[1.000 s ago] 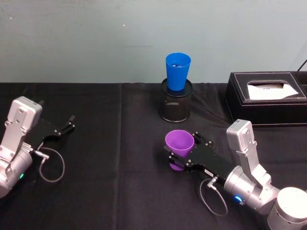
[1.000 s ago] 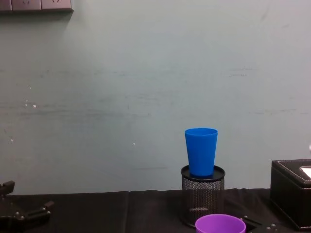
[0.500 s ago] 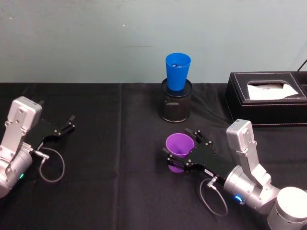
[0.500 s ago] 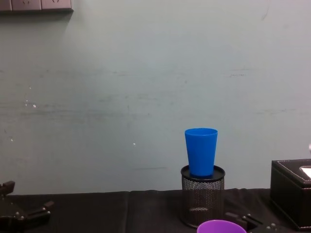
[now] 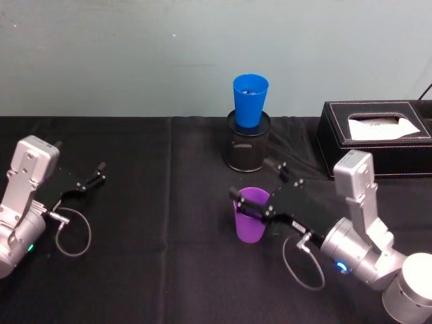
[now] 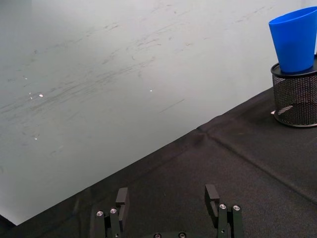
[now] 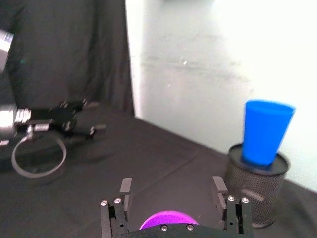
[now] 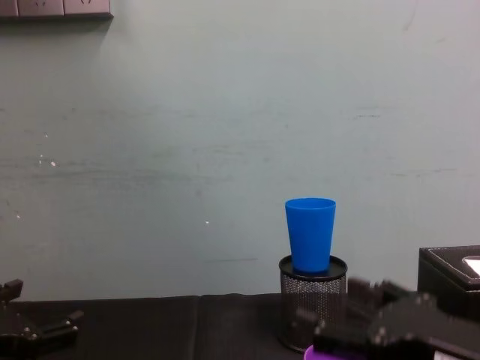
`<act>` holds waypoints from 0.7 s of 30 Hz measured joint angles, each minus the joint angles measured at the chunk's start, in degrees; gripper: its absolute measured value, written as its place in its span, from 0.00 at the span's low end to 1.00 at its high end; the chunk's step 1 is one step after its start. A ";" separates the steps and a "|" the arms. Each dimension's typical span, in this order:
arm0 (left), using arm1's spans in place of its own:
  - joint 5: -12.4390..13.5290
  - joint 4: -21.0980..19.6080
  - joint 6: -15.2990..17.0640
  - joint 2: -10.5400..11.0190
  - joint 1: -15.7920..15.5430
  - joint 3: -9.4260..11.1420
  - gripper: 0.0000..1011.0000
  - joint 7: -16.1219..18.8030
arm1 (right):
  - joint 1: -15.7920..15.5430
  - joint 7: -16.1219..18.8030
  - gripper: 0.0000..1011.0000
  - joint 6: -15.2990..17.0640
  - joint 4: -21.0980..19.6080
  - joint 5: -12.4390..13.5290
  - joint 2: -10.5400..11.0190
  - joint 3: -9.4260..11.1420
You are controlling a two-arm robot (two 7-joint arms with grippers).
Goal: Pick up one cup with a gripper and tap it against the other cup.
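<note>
Cloth (image 5: 155, 223) lies bare between the arms. The purple cup (image 5: 250, 217) is seen upright near table centre, with the right gripper (image 5: 260, 187) spread wide about its rim, not clamped. The blue cup (image 5: 250, 100) is seated on a mesh holder (image 5: 247, 150) behind. The left gripper (image 5: 94, 177) is parked, jaws parted.

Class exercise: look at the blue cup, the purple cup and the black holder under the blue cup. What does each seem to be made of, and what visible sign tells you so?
Blue cup: probably plastic; smooth, evenly coloured tapered wall with a thin rim.
Purple cup: likely the same plastic; uniform colour, slightly glossy.
Black holder: apparently metal wire mesh; fine see-through grid with a solid rim, matte black.
</note>
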 joint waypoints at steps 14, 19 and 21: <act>0.00 0.00 0.00 0.00 0.00 0.00 0.99 0.00 | 0.35 -9.76 0.99 5.89 -1.89 -3.28 -1.24 4.60; 0.00 0.00 0.00 0.00 0.00 0.00 0.99 0.00 | 0.88 -12.35 0.99 8.18 -0.07 -4.28 -2.47 6.17; 0.00 0.00 0.00 0.00 0.00 0.00 0.99 0.00 | 1.08 -13.16 0.99 8.51 1.02 -4.70 -3.01 6.74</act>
